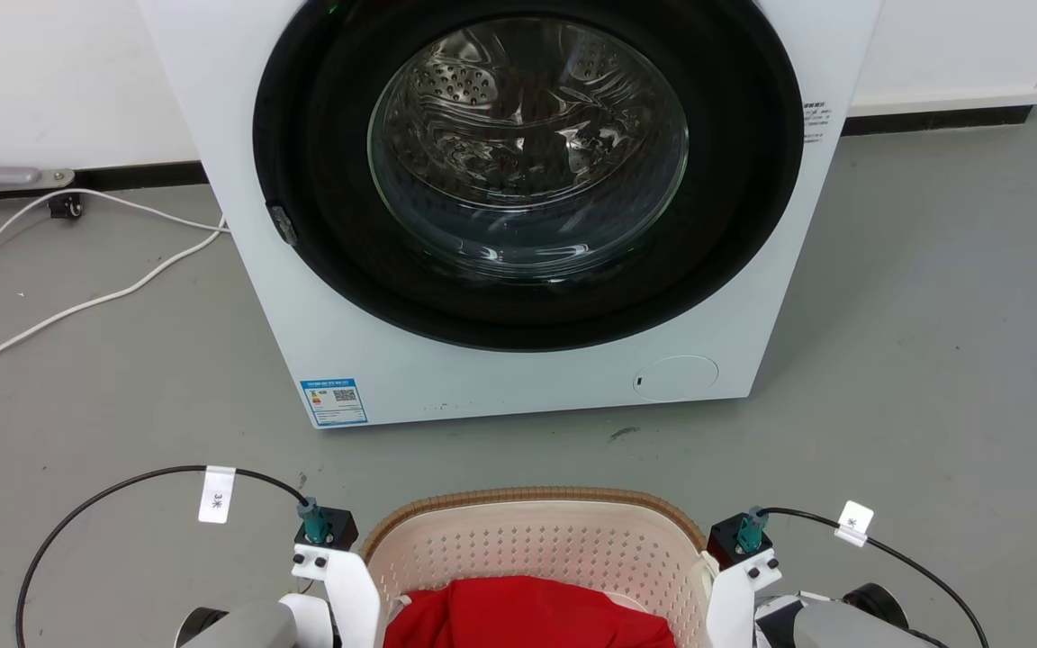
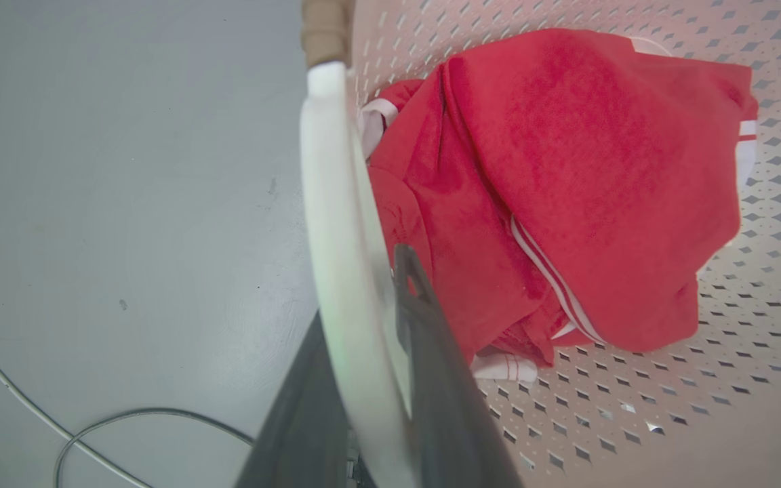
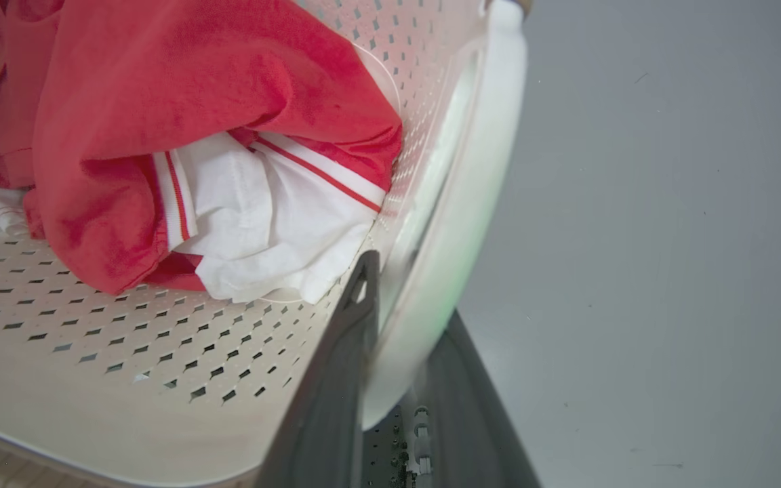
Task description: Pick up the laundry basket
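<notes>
Head view puts the laundry basket [image 1: 527,543] at the bottom centre, in front of the washing machine [image 1: 518,369] and between my two arms, with a red garment [image 1: 527,616] lying inside it. In the left wrist view my left gripper [image 2: 363,291] is clamped on the basket's white left handle [image 2: 326,169], one finger inside the wall and one outside. The right wrist view shows my right gripper [image 3: 409,288] pinched the same way on the right handle [image 3: 492,135]. I judge the grasp made on both sides. I cannot tell whether the base is clear of the floor [image 1: 933,315]. What I think remains is the lift, with both arms rising evenly.
</notes>
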